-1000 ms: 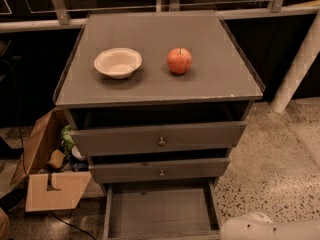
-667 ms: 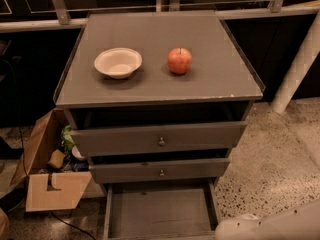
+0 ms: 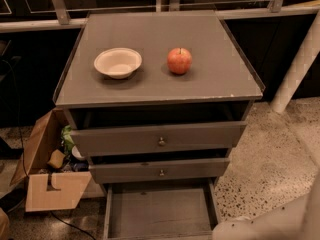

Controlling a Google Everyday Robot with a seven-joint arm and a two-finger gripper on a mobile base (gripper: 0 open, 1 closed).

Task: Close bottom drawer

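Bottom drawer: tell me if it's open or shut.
Open. The bottom drawer is pulled out, its bare floor showing. The gripper is out of view; only the white arm shows at lower right.

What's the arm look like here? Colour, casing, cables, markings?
Only a smooth, rounded white arm shell shows, in the bottom-right corner beside the open bottom drawer. No cables or markings visible on it. The end effector is out of frame.
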